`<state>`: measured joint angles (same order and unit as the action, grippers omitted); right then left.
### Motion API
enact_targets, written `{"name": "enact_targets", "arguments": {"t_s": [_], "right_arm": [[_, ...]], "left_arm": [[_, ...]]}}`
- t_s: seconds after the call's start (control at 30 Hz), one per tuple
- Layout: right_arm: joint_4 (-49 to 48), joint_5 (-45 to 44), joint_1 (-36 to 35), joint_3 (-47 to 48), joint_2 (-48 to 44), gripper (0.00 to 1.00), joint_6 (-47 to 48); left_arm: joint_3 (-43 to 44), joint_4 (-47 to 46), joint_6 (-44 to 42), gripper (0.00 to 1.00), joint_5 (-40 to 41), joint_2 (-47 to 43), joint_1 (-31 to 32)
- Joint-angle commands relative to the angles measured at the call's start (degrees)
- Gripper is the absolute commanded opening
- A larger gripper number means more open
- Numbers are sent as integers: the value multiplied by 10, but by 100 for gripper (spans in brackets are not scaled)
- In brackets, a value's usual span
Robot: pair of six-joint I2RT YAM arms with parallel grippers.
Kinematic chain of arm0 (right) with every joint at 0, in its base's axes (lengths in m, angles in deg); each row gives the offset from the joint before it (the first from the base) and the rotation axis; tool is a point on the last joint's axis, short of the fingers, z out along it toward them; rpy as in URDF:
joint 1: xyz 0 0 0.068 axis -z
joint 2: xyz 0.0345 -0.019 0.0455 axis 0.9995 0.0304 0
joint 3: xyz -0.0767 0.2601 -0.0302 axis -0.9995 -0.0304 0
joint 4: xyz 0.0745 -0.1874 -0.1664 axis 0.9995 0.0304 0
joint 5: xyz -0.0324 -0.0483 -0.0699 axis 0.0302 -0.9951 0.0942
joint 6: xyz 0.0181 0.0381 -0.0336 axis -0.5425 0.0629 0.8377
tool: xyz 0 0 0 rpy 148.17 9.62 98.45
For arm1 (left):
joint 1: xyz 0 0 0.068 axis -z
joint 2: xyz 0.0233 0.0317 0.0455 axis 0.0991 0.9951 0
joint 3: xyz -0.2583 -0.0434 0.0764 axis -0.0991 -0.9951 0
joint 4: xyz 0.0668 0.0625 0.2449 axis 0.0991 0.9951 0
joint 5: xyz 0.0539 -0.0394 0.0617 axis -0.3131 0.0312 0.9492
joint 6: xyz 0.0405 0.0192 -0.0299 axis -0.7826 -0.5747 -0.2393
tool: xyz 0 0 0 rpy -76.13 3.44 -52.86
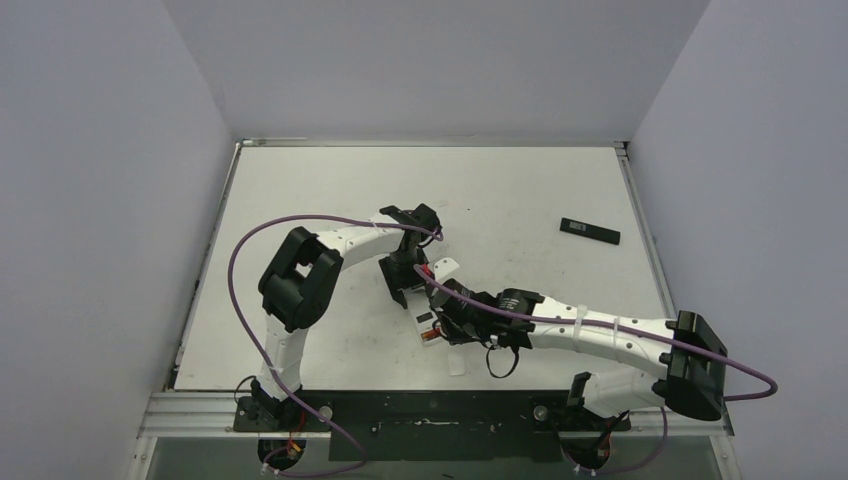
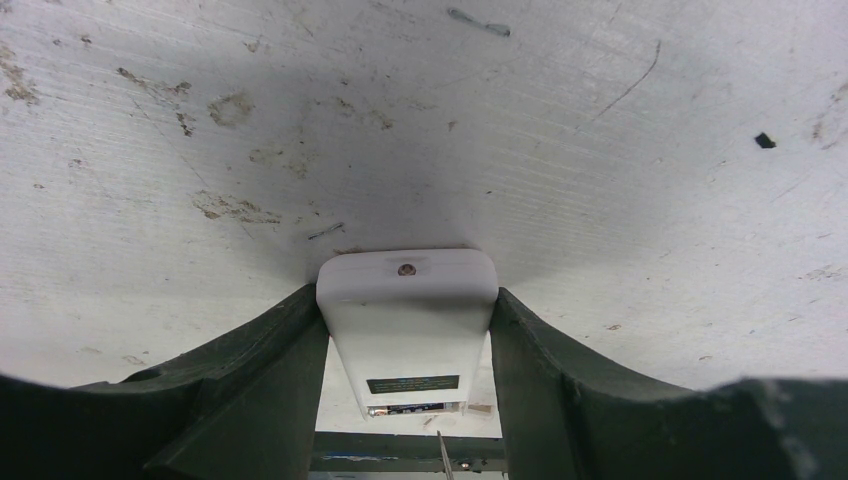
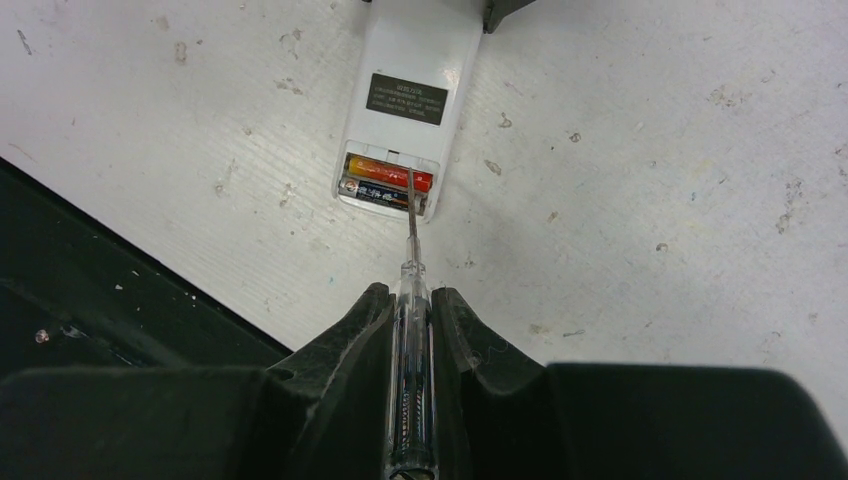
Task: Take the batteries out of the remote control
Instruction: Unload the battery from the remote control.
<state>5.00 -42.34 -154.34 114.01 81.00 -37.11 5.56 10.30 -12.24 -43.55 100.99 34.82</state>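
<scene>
my right end effector point(image 3: 410, 298) gripped a screwdriver point(image 3: 410, 385), tip at the batteries point(image 3: 390, 180), upper centre, their long axes crosswise to it; left end effector point(image 2: 405, 300) clamped the remote point(image 3: 415, 60).

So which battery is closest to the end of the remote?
The dark battery, right by the white remote's end. The orange battery lies beside it, closer to the black label.

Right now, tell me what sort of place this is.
Probably a robot test bench: a scuffed white table boxed in by bare grey walls, a left arm and right arm bolted at its near edge.
</scene>
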Motion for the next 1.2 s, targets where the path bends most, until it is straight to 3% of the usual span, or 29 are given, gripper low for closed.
{"name": "enact_targets", "arguments": {"t_s": [0.0,0.67,1.17], "right_arm": [[-13,-4,-3,9,-11,5,-5],[25,-26,-5,26,26,5,-4],[-31,-47,-30,-3,55,5,-36]], "left_arm": [[-1,-23,-4,0,42,0,-3],[0,-22,-4,0,42,2,-3],[-3,-25,-4,0,38,2,-3]]}}
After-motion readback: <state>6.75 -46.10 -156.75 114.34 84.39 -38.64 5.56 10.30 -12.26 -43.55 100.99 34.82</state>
